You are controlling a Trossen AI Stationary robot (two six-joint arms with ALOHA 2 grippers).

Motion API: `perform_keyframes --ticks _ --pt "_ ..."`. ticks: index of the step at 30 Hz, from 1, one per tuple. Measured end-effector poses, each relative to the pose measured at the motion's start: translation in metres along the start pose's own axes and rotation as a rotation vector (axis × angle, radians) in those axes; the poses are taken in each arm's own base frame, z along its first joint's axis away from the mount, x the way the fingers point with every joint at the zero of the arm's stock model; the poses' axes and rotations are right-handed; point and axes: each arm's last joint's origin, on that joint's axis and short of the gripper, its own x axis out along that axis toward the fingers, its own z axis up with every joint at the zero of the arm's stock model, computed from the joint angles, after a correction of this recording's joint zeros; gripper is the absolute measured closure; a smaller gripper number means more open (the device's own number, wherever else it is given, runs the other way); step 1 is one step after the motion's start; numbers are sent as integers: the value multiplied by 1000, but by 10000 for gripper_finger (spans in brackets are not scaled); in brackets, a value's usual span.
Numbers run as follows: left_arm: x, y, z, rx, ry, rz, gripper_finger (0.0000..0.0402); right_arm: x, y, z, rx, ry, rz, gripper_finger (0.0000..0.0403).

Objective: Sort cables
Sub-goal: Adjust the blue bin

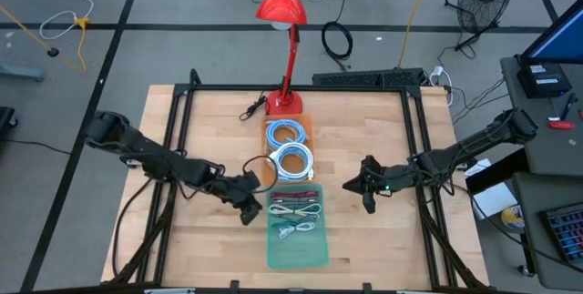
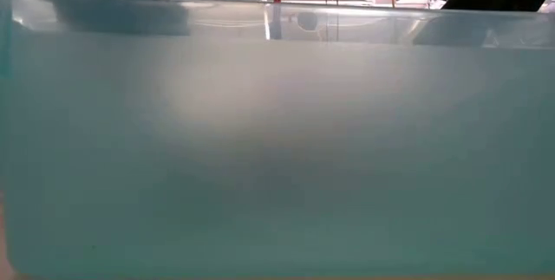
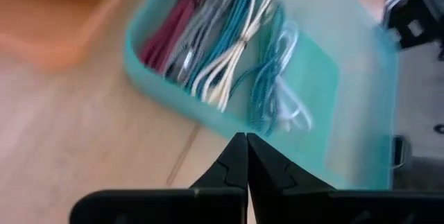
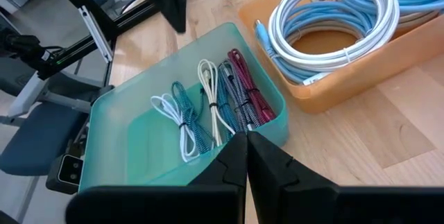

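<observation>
Short cables in grey, green, white and dark red bundles point(image 3: 222, 44) lie side by side in a teal bin point(image 1: 296, 253) at the table's middle front. Light-blue and white coils point(image 4: 333, 16) lie in an orange tray point(image 1: 310, 126) just beyond it. My left gripper point(image 1: 251, 212) hangs shut beside the bin's left wall, tilted down, with nothing between its fingers point(image 3: 236, 158). My right gripper point(image 1: 352, 186) hovers shut to the right of the bin and tray, also holding nothing point(image 4: 246, 141). In the low view the bin's wall point(image 2: 277, 141) fills the picture.
A red desk lamp point(image 1: 282, 7) stands on its base point(image 1: 284, 103) at the far edge behind the orange tray, its thin black cord beside it. Bare wood lies left and right of the two containers. A black frame borders the table.
</observation>
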Motion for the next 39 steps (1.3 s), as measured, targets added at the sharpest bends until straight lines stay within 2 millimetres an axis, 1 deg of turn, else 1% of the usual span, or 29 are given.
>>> perform_keyframes --ticks 3,4,7,9,11,14,16,18,23,28,33,36,39 --pt "-16 -1 1 2 -18 3 402 0 0 0 0 1 1 403" --pt "-20 -4 2 4 -24 -19 402 0 0 0 1 5 6 403" --pt "-30 -9 -3 5 -8 -51 402 1 2 -3 28 82 83 403" --pt "-34 -9 -8 -1 -8 -23 402 5 3 -11 62 188 112 403" --pt "-34 -8 -13 -12 -2 22 402 11 4 -23 74 267 82 403" --pt "-34 -9 -17 -23 -13 39 402 24 7 -40 85 347 41 403" --pt "-32 -10 -19 -30 -5 44 402 34 9 -49 87 392 5 403" --pt "-31 -10 -21 -33 5 52 402 44 14 -52 87 408 -8 403" --pt "-25 -9 -24 -40 18 68 402 72 27 -51 78 403 26 403" --pt "-19 -7 -26 -57 40 85 402 93 35 -46 60 423 60 403" --pt "-7 -5 -31 -54 119 84 402 103 39 -39 43 420 79 403" --pt "6 -3 -35 -48 162 91 402 104 38 -36 43 411 79 403" --pt "15 -4 -35 -50 161 68 402 105 36 -35 46 407 75 403"
